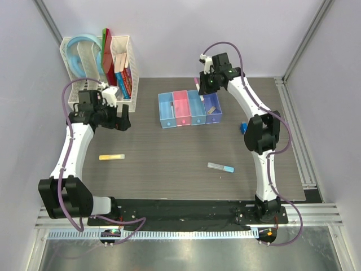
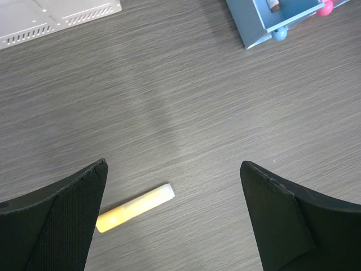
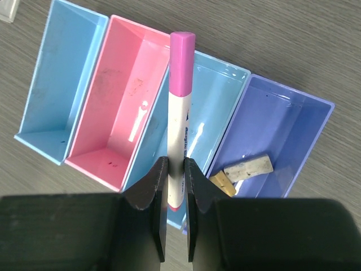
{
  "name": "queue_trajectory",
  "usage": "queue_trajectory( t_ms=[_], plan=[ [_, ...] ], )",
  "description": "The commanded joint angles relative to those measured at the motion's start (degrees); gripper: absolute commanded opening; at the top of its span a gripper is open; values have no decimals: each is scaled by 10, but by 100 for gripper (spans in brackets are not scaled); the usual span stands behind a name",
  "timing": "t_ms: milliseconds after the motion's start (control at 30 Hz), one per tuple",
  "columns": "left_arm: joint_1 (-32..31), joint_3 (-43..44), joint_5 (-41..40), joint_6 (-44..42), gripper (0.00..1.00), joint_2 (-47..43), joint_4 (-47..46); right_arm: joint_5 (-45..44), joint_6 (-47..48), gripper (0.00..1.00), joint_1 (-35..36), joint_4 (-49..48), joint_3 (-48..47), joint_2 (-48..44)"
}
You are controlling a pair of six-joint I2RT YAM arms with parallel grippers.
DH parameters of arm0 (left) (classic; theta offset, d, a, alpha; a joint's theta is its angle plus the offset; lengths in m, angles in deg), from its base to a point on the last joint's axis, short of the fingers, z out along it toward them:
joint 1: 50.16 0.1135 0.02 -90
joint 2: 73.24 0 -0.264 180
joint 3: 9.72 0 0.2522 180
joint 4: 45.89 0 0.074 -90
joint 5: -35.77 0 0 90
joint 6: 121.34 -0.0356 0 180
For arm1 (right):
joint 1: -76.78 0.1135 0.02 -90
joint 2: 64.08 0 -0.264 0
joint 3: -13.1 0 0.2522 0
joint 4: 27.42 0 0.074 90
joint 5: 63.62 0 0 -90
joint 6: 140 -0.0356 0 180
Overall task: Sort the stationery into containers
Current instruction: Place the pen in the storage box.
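My right gripper is shut on a white pen with a pink-purple cap and holds it above the row of four bins, over the second light-blue bin. The violet-blue bin holds a tan piece and a smaller tan-orange piece. My left gripper is open and empty above the table, with the orange-yellow piece lying near its left finger. From above, the orange-yellow piece, the grey stick with a light-blue tip and the dark-blue block lie on the table.
The white mesh rack with books and folders stands at the back left, close behind my left gripper. The bins sit at the back centre, under my right gripper. The first light-blue bin holds a slim white piece.
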Motion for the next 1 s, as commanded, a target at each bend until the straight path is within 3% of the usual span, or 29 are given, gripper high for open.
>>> queue_trajectory(
  t_ms=[0, 967],
  plan=[
    [4, 28, 29, -14, 100, 10, -21, -3, -8, 1, -2, -29, -7, 15],
    [3, 26, 61, -17, 100, -6, -12, -14, -24, 1, -2, -42, -15, 30]
  ],
)
